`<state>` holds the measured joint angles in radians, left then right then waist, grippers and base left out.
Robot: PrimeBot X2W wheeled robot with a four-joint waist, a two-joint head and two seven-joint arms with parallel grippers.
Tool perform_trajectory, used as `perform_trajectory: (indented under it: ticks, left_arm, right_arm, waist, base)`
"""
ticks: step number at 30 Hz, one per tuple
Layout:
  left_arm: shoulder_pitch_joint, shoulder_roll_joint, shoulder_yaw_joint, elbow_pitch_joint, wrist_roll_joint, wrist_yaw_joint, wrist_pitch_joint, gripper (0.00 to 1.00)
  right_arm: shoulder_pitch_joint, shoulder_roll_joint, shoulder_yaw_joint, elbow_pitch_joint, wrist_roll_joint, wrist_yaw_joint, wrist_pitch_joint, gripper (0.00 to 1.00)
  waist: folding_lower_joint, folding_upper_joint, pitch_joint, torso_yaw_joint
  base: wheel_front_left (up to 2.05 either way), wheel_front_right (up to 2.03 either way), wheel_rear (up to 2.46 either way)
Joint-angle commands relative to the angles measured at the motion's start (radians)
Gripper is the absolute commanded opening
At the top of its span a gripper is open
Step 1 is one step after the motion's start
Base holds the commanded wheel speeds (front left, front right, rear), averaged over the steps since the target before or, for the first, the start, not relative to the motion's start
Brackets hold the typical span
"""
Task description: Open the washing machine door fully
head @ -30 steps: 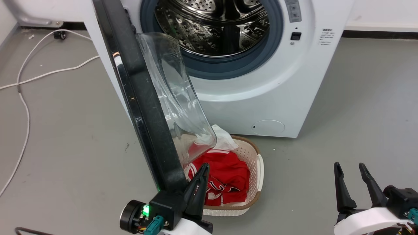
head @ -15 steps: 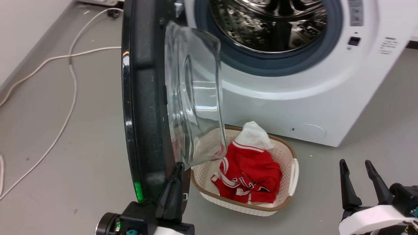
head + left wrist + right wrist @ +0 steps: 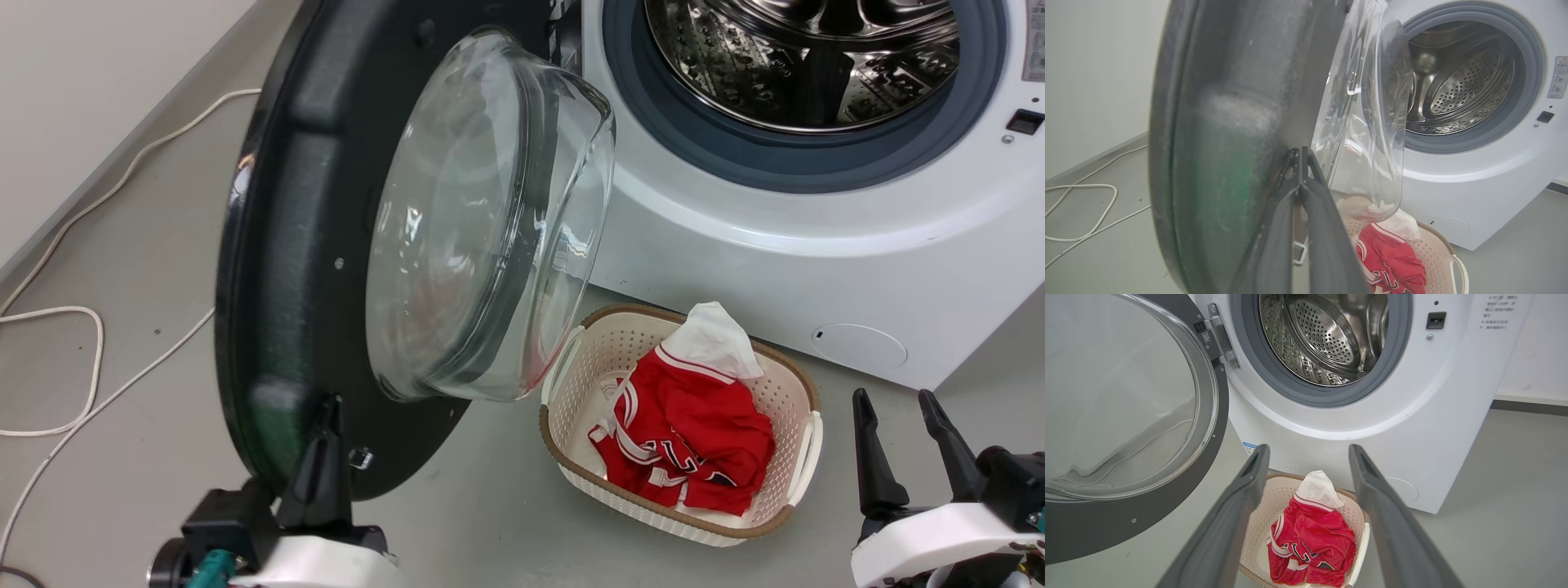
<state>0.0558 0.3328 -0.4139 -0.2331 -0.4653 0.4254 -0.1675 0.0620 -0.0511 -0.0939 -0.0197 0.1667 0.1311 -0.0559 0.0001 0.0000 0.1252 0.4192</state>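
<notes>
My left fingers (image 3: pixel 320 469) are pinched tip to tip, holding nothing, and seem to rest on the inner face of the washing machine door (image 3: pixel 286 269), beside its latch (image 3: pixel 359 457). The door rises ahead of them, standing wide of the washing machine (image 3: pixel 816 269). I judge it stiff and heavy. The glass bowl (image 3: pixel 457 229) looks slick and breakable, so I would push on the black surround. My right fingers (image 3: pixel 869 457) are spread and idle, well apart from the door.

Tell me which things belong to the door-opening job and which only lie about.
Job: washing machine door; washing machine; left gripper, shut, at the door's edge.
Lying about: laundry basket; red garment in it; white cable; right gripper, open.
</notes>
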Motion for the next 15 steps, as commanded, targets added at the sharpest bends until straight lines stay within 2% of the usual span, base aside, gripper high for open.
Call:
perform_trajectory:
  ticks: [1, 12, 15]
  left_arm:
    - [-0.024, 0.015, 0.029, 0.021, -0.020, -0.013, -0.012, 0.00]
    - [-0.106, 0.087, 0.225, 0.161, -0.156, -0.078, -0.045, 0.00]
    - [-0.137, 0.099, 0.280, 0.216, -0.201, -0.110, -0.059, 0.00]
  right_arm:
    - [-0.007, 0.002, -0.002, -0.008, -0.014, -0.001, 0.004, 1.00]
    - [-0.026, 0.002, -0.006, -0.021, -0.015, -0.001, 0.025, 1.00]
    - [-0.028, 0.002, -0.007, -0.023, -0.022, -0.001, 0.027, 1.00]
  waist:
    - [-0.0001, 0.0000, 0.004, 0.005]
    - [-0.0001, 0.0000, 0.034, -0.019]
    - [-0.0001, 0.0000, 0.049, -0.027]
  base:
    - [0.00, 0.00, 0.00]
    - [0.00, 0.00, 0.00]
    - [0.00, 0.00, 0.00]
